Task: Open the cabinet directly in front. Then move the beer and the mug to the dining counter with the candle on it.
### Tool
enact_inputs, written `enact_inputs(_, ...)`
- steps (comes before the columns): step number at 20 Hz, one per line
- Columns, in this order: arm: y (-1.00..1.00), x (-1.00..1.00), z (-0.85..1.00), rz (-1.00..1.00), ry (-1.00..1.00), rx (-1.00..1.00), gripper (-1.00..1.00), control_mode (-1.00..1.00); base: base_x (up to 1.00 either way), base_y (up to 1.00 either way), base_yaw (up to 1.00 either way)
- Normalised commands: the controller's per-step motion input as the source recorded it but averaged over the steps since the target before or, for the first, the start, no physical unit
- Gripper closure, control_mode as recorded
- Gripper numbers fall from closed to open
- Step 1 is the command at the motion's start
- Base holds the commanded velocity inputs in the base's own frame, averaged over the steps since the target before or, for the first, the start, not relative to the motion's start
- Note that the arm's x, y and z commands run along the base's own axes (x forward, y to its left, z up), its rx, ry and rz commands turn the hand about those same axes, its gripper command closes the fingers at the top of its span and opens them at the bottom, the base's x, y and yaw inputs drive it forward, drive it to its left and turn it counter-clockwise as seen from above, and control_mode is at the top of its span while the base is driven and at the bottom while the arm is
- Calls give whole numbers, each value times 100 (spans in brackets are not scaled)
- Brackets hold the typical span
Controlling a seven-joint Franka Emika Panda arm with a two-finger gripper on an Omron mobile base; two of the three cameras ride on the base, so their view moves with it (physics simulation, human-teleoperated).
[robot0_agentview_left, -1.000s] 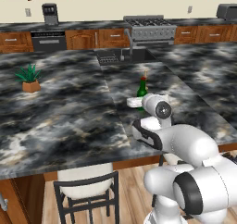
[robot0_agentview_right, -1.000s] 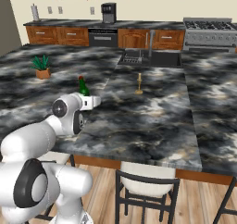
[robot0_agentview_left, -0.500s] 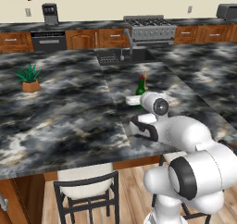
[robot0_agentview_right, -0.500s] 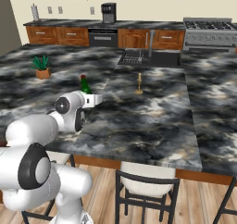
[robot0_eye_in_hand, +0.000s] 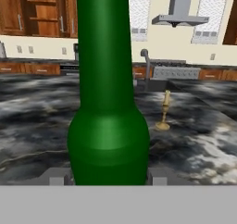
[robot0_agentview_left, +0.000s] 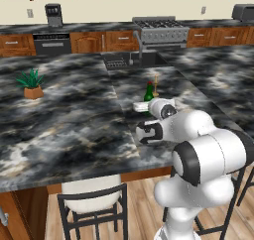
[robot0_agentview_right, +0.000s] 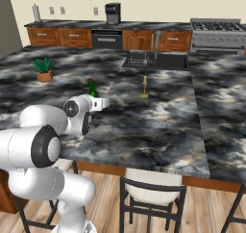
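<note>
My gripper point(robot0_eye_in_hand: 107, 179) is shut on the beer point(robot0_eye_in_hand: 109, 102), a dark-green bottle that stands upright between the fingertips point(robot0_eye_in_hand: 56, 179). The beer point(robot0_agentview_left: 149, 91) point(robot0_agentview_right: 91, 88) with its red cap is low over the dining counter point(robot0_agentview_left: 74, 120) point(robot0_agentview_right: 153, 121), with the gripper point(robot0_agentview_left: 146, 104) point(robot0_agentview_right: 97, 101) at its lower body. I cannot tell whether its base touches the marble. The candle point(robot0_agentview_left: 156, 87) point(robot0_agentview_right: 144, 87) point(robot0_eye_in_hand: 163, 111) stands just beyond it on the same top. At the far wall the cabinet point(robot0_eye_in_hand: 44, 10) stands open with its shelves showing. The mug is out of view.
A potted plant point(robot0_agentview_left: 31, 84) point(robot0_agentview_right: 43, 69) sits on the counter's left part. A sink with a faucet point(robot0_agentview_left: 134, 60) point(robot0_agentview_right: 156, 61) is set into the far side. Stools point(robot0_agentview_left: 94, 204) point(robot0_agentview_right: 151, 193) line the near edge. A stove point(robot0_agentview_left: 158, 30) stands at the back wall.
The arm's elbow and upper links have swung upward. The beer stays held and has barely shifted beside the candle.
</note>
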Motion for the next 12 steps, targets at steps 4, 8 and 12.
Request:
enact_inputs(4,-3,0,-37,1,-4,0,100,-100,0,0,0)
enact_inputs(8,-6,0,-30,0,-2,0,100,-100,0,0,0)
enact_inputs(12,-6,0,-27,0,-1,0,100,-100,0,0,0)
